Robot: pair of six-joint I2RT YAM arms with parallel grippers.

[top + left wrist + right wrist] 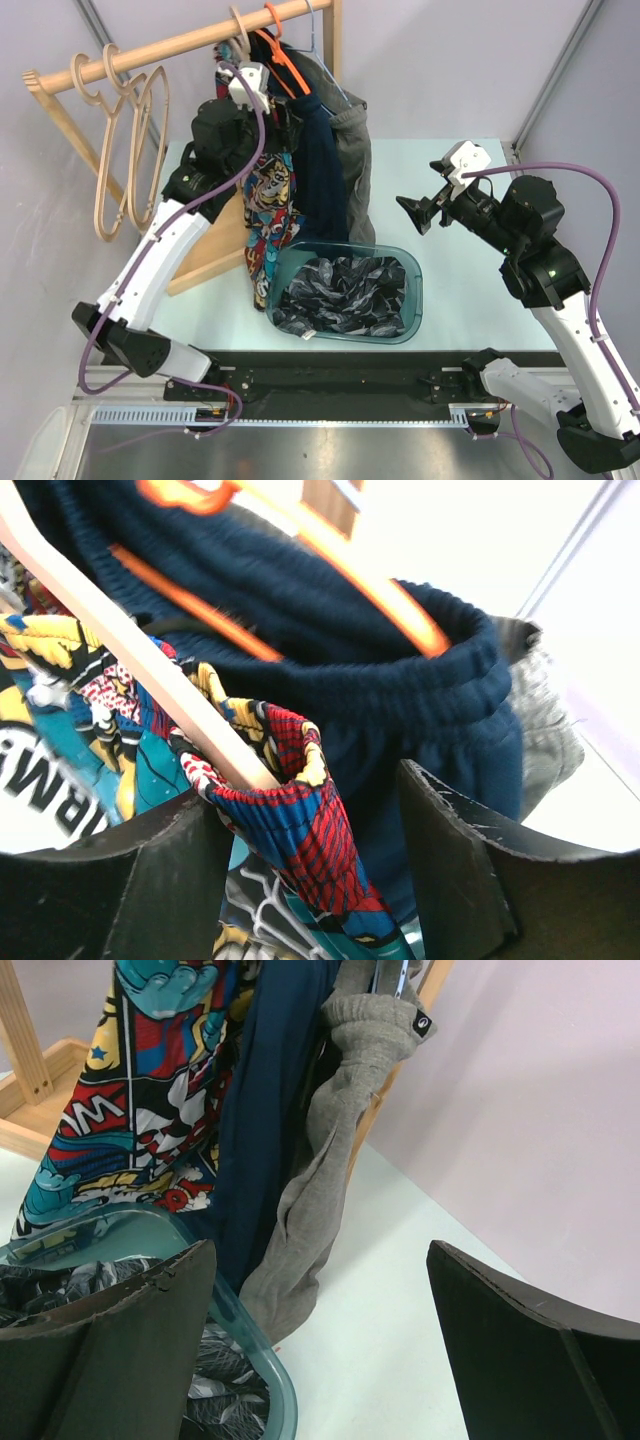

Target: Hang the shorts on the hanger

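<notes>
The comic-print shorts [268, 212] hang from the beige wooden hanger [240, 38] on the rail. In the left wrist view the hanger's arm [140, 670] runs diagonally, with its tip inside the shorts' red-and-blue waistband [300, 810]. My left gripper [310, 850] is open. The waistband corner lies between its jaws without being pinched. In the top view its fingers are hidden among the hanging clothes. My right gripper [415, 213] is open and empty, held above the table right of the clothes. It also shows in the right wrist view [320, 1360]. The shorts show there too [140, 1090].
A navy garment [320, 170] on an orange hanger [285, 55] and a grey garment [355, 165] hang just right of the shorts. A teal bin [415, 290] holding dark patterned cloth [345, 290] sits below. Spare wooden hangers [120, 150] hang at the left.
</notes>
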